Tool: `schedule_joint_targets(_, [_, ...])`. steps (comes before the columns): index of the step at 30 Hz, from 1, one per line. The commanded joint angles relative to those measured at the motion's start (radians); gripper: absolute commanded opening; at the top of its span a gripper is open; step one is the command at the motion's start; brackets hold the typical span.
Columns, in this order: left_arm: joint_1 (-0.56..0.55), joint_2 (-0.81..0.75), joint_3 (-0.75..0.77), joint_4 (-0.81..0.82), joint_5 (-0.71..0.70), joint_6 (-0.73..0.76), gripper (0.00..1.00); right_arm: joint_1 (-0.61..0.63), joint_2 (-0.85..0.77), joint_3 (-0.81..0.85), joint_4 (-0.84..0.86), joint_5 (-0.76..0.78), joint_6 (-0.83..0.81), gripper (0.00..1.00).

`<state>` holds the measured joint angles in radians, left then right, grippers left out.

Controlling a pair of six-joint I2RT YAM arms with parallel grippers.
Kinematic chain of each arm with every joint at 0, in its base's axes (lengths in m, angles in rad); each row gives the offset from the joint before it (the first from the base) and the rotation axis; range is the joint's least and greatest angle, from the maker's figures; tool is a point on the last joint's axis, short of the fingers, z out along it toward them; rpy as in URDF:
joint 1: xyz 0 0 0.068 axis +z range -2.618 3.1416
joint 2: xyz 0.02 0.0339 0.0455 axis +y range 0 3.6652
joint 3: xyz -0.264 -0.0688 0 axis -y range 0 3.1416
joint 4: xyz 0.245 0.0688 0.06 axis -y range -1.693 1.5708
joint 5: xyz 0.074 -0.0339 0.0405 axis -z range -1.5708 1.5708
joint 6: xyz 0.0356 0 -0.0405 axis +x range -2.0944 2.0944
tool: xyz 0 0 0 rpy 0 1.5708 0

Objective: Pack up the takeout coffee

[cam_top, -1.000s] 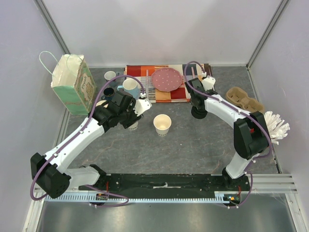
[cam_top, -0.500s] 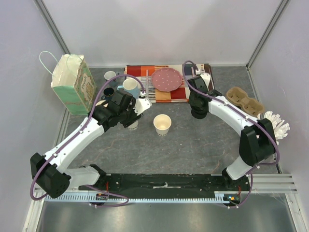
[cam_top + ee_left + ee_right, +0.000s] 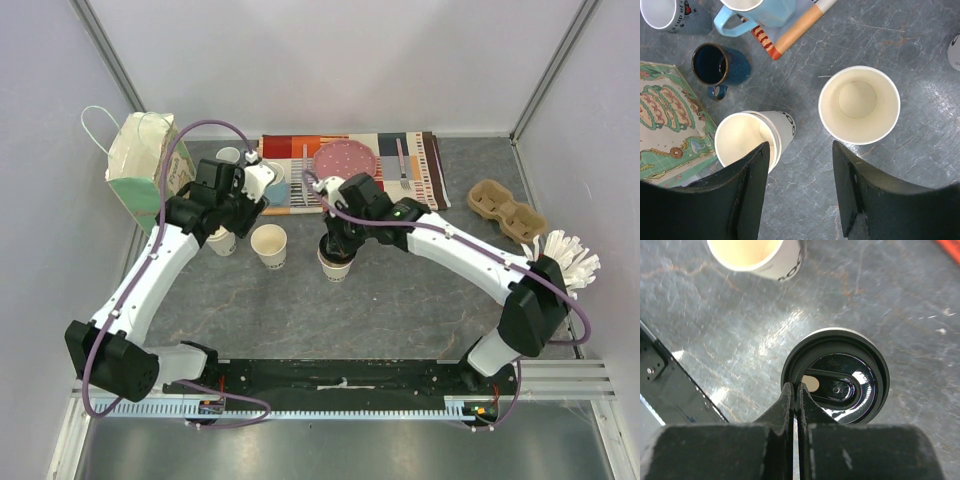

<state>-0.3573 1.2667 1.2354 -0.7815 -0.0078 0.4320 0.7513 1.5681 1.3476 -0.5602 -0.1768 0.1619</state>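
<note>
Held just over one cup (image 3: 337, 272) is a black lid (image 3: 840, 385).

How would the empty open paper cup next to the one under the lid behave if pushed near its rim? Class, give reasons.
The open paper cup looks empty, so it is probably light and quick to slide. Its base is narrower than its rim, so a high push would likely tip it. Lidless, its thin wall may squash under a firm squeeze.
</note>
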Motion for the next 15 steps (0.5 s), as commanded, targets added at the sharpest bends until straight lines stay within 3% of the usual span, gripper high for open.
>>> schedule_joint_targets(1, [0.040,0.000,0.049,-0.013,0.085,-0.061,0.60,0.046,0.041,0.070,-0.099,-0.037,-0.067,0.00])
schedule_joint_targets(15, [0.052,0.008,0.044,-0.018,0.094,-0.053,0.60,0.086,0.118,0.174,-0.147,0.063,-0.090,0.00])
